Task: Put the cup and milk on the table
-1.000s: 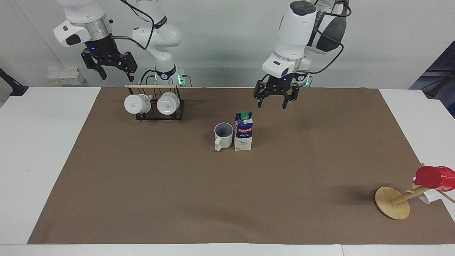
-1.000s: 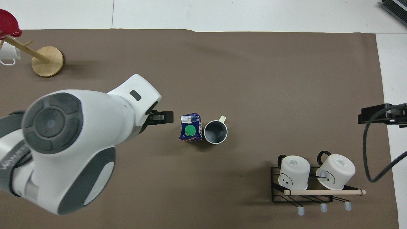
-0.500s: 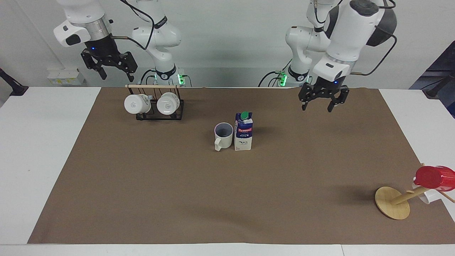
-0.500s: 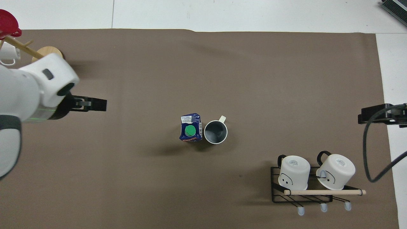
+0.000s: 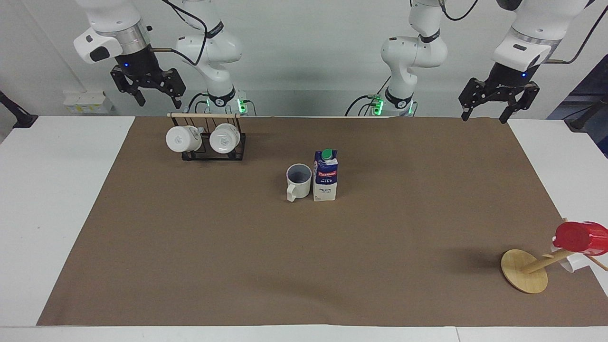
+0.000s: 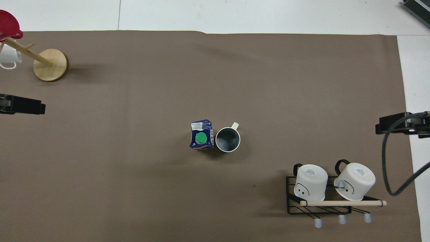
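- Both task items down: cup (image 5: 299,180) and milk (image 5: 326,176) upright mid-desk, side by side and touching or nearly so, well off every edge of the desk (image 5: 61,199); cup handle turned away from the robots.
- Left gripper (image 5: 498,96) up over the left arm's end of the desk, fingers spread, empty.
- Right gripper (image 5: 148,85) up over the right arm's end of the desk near the mug rack (image 5: 212,142), fingers spread, empty, waiting.
- Step in hand, by judgement: retreat after placing. Best done high and straight back, no sweep across the carton; tall and narrow, likely tips on a light knock.
- Clear of the red cup (image 5: 580,236) and its wooden stand (image 5: 524,270) at the left arm's end as well.
- Versus earlier: left gripper gone from beside the milk, out and up to the left arm's end; right gripper, cup, milk unmoved.
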`<action>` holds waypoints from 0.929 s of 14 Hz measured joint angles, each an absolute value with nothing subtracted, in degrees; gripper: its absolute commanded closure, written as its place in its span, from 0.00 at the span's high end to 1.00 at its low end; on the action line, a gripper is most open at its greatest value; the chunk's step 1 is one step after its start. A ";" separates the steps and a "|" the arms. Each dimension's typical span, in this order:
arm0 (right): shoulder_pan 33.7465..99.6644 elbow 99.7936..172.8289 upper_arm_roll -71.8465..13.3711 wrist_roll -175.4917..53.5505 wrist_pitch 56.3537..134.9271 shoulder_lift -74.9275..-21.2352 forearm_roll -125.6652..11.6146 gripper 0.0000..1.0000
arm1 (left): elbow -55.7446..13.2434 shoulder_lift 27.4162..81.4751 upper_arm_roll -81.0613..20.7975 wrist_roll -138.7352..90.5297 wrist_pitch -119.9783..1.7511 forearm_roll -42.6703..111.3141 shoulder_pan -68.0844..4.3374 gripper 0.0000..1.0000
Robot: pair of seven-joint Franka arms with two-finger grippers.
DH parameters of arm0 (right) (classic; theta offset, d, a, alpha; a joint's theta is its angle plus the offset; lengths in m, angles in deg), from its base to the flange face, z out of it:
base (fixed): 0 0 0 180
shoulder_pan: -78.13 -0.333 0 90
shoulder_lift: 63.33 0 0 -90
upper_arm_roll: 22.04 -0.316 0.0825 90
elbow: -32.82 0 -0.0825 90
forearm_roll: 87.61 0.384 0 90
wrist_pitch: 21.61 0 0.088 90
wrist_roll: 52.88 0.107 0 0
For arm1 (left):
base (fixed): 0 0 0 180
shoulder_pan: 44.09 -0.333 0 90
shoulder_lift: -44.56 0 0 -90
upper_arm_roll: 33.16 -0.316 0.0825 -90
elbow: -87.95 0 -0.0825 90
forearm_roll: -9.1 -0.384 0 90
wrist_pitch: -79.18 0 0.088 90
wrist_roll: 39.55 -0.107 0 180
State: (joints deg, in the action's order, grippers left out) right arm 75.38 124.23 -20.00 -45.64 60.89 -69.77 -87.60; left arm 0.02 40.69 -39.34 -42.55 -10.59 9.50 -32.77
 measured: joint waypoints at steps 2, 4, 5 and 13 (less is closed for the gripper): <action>75.38 124.20 -19.99 -45.64 59.89 -69.78 -87.60 1.00 | 4.85 43.25 -39.15 -42.55 -6.67 9.50 -32.77 1.00; 75.38 124.20 -19.99 -45.64 59.86 -69.79 -87.60 1.00 | 7.26 44.50 -38.96 -42.52 -4.98 9.50 -32.77 1.00; 75.38 124.19 -19.99 -45.64 59.86 -69.79 -87.60 1.00 | 7.35 44.52 -38.94 -42.48 -4.52 9.50 -32.77 1.00; 75.38 124.18 -20.02 -45.64 59.86 -69.82 -87.34 1.00 | 7.19 44.48 -39.04 -42.45 -3.95 9.50 -33.19 1.00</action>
State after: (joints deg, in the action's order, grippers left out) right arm 75.38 124.18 -20.02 -45.64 59.86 -69.82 -87.34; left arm 7.19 44.48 -39.04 -42.45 -3.95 9.50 -33.19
